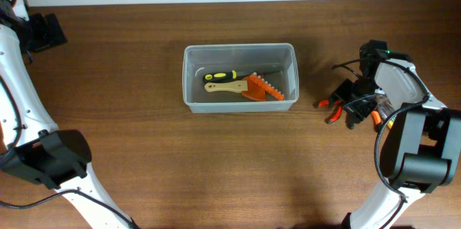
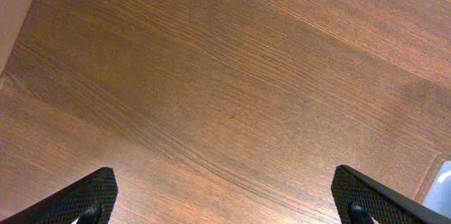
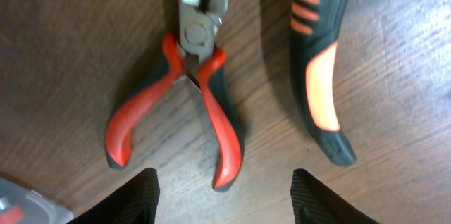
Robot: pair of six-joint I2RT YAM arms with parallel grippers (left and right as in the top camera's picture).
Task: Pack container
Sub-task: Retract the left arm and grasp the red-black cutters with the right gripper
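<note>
Packing is partly done. The container [image 1: 239,47] sits well off to the left of my right gripper [image 3: 224,199], mid-table, and already holds three things: a yellow-and-black handled tool [image 1: 220,75], a wooden-handled tool [image 1: 223,87] and an orange toothed piece [image 1: 261,88].

At least two tools are left, both on the table [image 2: 225,97] under my right gripper. The red-handled pliers [image 3: 192,37] lie just ahead of the fingers, handles pointing back at me, one handle tip near the middle of the gap. The black-and-orange handle [image 3: 320,76] lies just to the right of the pliers, not touching them. There is a clear plastic corner at my lower left; I cannot tell what it is.

My right gripper is partly open and holds nothing. The fingers hover above the pliers with no contact that I can see. I judge the pliers are the next pick.

My left gripper [image 2: 229,199] is also released and empty, over bare wood. It is far from the tools, so it has no part in this step.
</note>
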